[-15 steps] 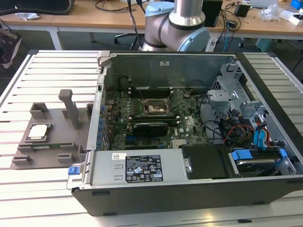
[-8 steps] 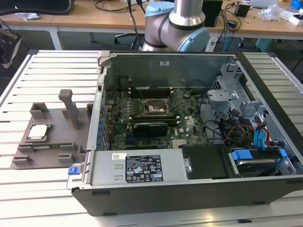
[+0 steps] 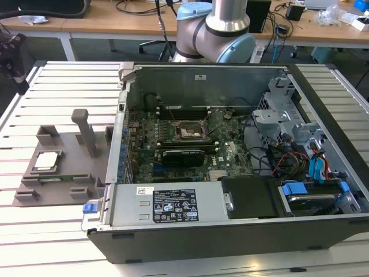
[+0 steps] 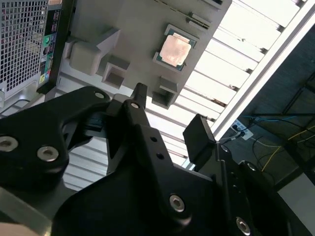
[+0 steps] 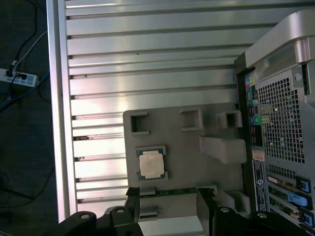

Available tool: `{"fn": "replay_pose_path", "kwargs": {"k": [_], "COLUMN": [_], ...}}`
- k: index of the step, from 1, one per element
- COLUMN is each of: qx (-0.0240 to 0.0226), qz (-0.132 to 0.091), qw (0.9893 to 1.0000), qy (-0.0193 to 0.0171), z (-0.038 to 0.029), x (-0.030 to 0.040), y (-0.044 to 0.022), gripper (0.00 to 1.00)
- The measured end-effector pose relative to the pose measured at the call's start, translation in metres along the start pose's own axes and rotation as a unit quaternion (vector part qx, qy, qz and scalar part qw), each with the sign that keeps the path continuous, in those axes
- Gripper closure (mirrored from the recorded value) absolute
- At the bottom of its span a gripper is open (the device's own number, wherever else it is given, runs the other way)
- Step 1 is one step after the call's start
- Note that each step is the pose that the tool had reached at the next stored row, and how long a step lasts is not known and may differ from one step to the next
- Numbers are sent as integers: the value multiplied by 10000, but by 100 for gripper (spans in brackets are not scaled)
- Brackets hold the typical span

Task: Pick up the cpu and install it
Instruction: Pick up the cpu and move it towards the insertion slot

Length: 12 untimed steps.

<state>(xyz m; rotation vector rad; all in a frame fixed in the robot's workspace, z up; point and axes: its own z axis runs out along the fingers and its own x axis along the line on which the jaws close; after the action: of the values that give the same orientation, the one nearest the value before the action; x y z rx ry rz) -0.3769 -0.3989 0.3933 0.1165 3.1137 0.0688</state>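
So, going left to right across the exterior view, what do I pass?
In order: small square silver-topped cpu, lying in the grey plastic fixture tray → upright grey tray post → black rectangular socket frame inside the open computer case → blue plastic drive latch.

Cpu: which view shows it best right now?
The first wrist view: it looks squarely down on the cpu in its grey tray. The second wrist view shows it aslant, the exterior view obliquely.

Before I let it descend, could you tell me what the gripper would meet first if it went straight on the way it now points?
Most likely the cpu in the grey fixture tray; the open gripper hangs above, depth unclear.
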Motion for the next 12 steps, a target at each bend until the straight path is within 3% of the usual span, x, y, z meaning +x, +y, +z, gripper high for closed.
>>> {"fn": "replay_pose_path", "kwargs": {"k": [1,12], "qx": [0,0], "qz": [0,0], "qw": [10000,10000], "qy": [0,0], "z": [0,0], "x": [0,2], "y": [0,0], "gripper": [40,40]}}
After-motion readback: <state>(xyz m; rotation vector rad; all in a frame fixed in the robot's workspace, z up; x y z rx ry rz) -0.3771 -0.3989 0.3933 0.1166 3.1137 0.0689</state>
